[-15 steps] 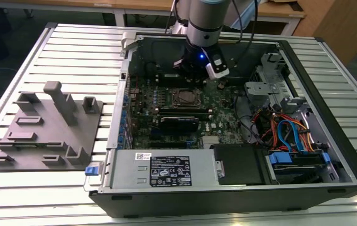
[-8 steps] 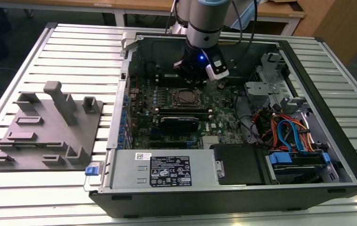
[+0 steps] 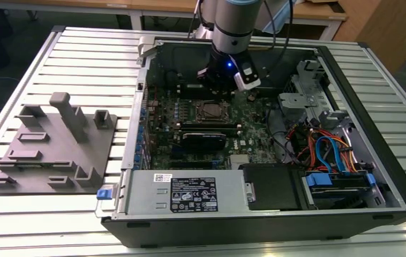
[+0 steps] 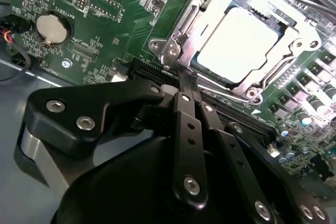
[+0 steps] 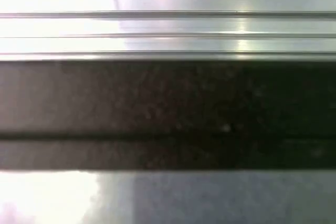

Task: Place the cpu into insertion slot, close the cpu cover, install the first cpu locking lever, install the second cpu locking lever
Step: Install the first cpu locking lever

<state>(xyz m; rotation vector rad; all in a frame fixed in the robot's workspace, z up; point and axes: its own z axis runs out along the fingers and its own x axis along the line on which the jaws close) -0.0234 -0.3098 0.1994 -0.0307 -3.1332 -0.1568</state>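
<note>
My pincer [image 4: 185,80], fingers clenched together on nothing, noses at the cpu cover [image 4: 184,35] corner, seemingly to press it over the seated cpu [image 4: 236,40].

One cpu [image 4: 237,39], one cpu cover [image 4: 199,11], one coin cell battery [image 4: 51,29], one power supply box [image 3: 181,191], one grey fixture tray [image 3: 46,152], one end effector [image 4: 188,80].

Ribbed silver metal surface [image 5: 168,19] with parallel ridges running across. Next to it a wide dark speckled band [image 5: 168,114], a thin darker line along it. Beyond the band, a smooth grey-blue panel [image 5: 236,198] with bright glare at one end.
</note>
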